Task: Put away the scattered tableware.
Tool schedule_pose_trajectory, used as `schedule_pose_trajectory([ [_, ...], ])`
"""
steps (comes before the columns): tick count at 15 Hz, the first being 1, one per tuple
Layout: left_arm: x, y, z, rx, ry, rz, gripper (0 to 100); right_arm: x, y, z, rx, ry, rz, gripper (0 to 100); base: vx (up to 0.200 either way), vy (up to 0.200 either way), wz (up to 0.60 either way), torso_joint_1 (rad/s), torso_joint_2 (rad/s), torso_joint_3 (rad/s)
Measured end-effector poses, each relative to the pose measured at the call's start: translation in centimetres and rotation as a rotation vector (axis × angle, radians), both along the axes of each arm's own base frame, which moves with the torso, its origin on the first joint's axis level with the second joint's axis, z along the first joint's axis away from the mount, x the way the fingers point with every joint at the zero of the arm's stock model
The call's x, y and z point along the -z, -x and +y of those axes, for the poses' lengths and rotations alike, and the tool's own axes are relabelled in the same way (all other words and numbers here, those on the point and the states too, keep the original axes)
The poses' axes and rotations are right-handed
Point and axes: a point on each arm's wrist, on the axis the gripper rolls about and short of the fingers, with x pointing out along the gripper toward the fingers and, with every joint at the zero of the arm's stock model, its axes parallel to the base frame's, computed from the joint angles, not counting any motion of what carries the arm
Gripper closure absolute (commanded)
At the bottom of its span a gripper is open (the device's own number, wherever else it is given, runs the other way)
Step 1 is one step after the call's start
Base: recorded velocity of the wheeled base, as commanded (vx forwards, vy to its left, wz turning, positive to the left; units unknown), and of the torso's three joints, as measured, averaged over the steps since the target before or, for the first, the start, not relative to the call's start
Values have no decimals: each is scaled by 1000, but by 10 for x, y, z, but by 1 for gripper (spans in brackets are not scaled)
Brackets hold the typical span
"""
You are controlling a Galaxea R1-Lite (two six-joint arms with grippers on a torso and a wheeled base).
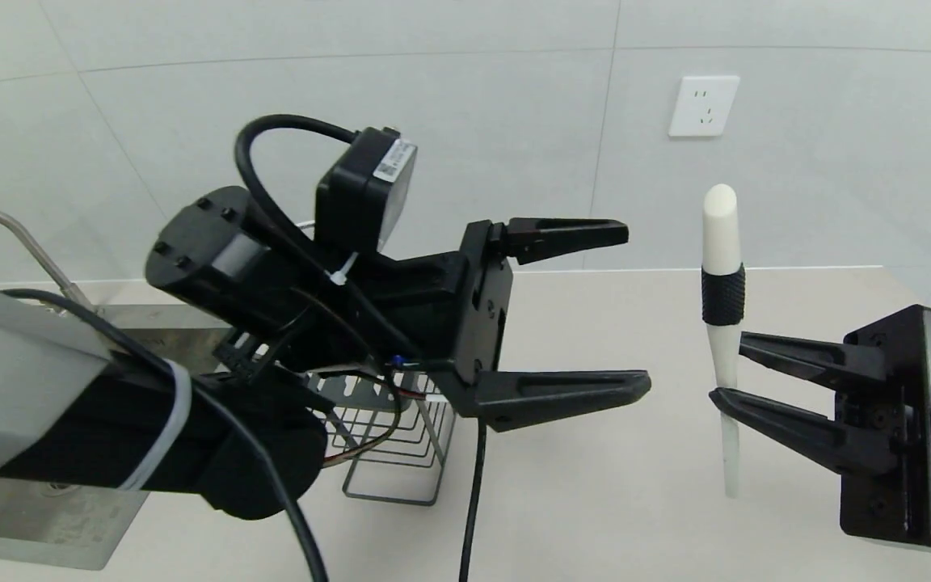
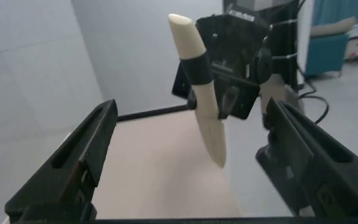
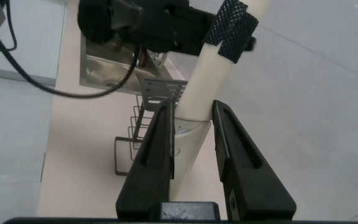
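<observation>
Sink (image 1: 53, 517): steel basin at my far left, faucet (image 1: 21, 234) arching above it, partly hidden by my left arm.
Wire rack (image 1: 401, 453): on the counter just beside the sink, its top covered by my left arm.
Left gripper (image 1: 635, 309): spread wide and holding nothing, raised, with its fingers aimed toward the utensil.
Counter (image 1: 595, 501): bare beige stretch between rack and utensil; its back edge meets the wall.
Wall outlet (image 1: 704, 105): high behind the utensil.
White utensil (image 1: 722, 242): long axis upright, rounded end up, thin end down.
Right gripper (image 1: 730, 368): clamped on the utensil below its black band.
</observation>
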Motion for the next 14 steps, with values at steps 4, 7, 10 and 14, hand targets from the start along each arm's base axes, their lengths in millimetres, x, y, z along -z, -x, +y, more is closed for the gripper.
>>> schedule_pose_trajectory([
  [4,14,-10,-19,27,-11,34,0,-2,1,2,-19,0,-8,100,0,0,0,0,0,0],
  [7,14,-9,-24,-12,16,64,0,1,0,3,-24,6,1,100,0,0,0,0,0,0],
  [10,4,1,-27,-4,41,87,0,3,-2,5,-24,13,12,100,0,0,0,0,0,0],
  [14,-7,11,-28,1,70,78,0,2,-5,6,-24,11,8,100,0,0,0,0,0,0],
])
